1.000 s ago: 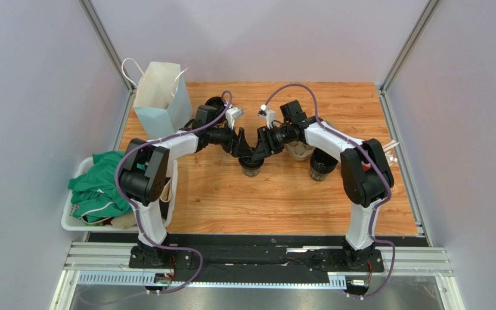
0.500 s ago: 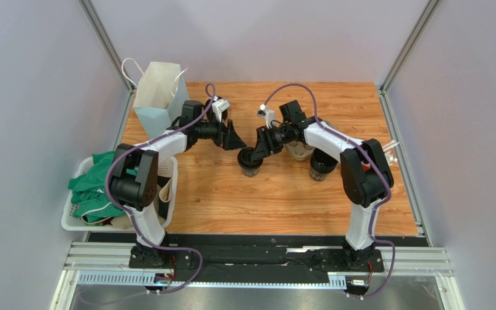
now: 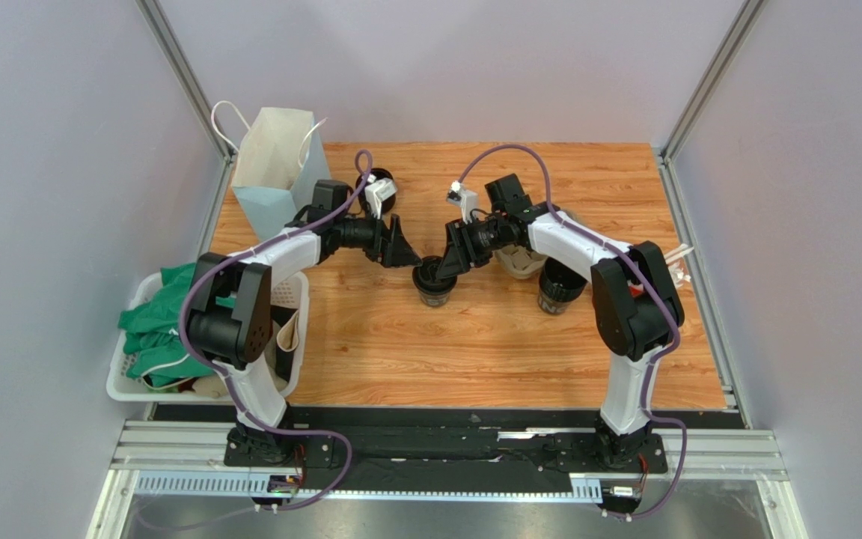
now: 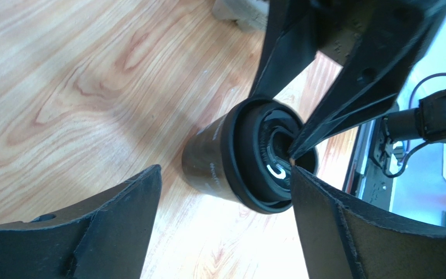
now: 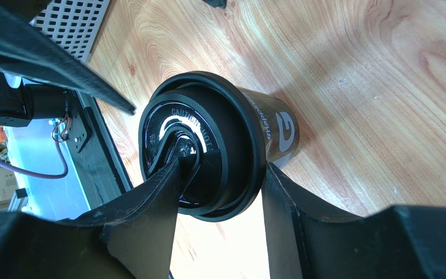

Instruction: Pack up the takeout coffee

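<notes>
The takeout coffee (image 3: 436, 292) is a small black cup with a black lid, upright on the wooden table near its middle. My right gripper (image 3: 443, 261) is shut on its top. In the right wrist view the cup (image 5: 272, 131) has one finger across the lid and the other against the outside of the rim, with the right gripper (image 5: 220, 168) pinching the lid edge. My left gripper (image 3: 402, 247) stands open just left of the cup. In the left wrist view the cup (image 4: 208, 163) lies beyond the fingertips of the left gripper (image 4: 225, 170), untouched.
A second black cup (image 3: 559, 290) stands to the right, beside a cardboard cup tray (image 3: 520, 264) partly hidden under my right arm. A pale paper bag (image 3: 278, 168) stands at the back left. A white basket (image 3: 121, 382) with green cloth sits off the table's left edge.
My left gripper has drawn back to the left, away from the cup where it stood beside the right gripper. The right gripper and the cup have not moved.
</notes>
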Tool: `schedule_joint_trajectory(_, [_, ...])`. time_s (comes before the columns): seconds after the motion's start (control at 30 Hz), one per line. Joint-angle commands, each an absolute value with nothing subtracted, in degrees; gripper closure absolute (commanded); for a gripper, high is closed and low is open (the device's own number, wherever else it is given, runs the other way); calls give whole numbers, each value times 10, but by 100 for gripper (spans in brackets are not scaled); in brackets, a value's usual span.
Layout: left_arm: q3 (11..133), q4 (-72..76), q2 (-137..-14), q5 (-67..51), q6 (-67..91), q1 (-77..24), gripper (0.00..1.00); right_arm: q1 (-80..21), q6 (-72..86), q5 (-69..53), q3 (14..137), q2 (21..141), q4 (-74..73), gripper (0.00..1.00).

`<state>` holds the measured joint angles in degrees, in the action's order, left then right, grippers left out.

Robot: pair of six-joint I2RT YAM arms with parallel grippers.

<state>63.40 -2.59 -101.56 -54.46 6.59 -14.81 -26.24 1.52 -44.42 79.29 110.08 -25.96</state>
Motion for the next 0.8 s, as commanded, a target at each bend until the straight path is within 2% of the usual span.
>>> schedule_joint_trajectory(0.0, [629, -29, -1020, -544, 46, -141, 15, -267, -22, -384, 794, 1110, -277, 52])
schedule_joint_trajectory(0.43, [622, -26, -1039, -546, 35, -136, 33, -267, -25, -383, 796, 1117, -276, 52])
schedule_joint_trajectory(0.77, [641, -61, -1056, -539, 24, -137, 66, -267, -26, -376, 796, 1118, -277, 52])
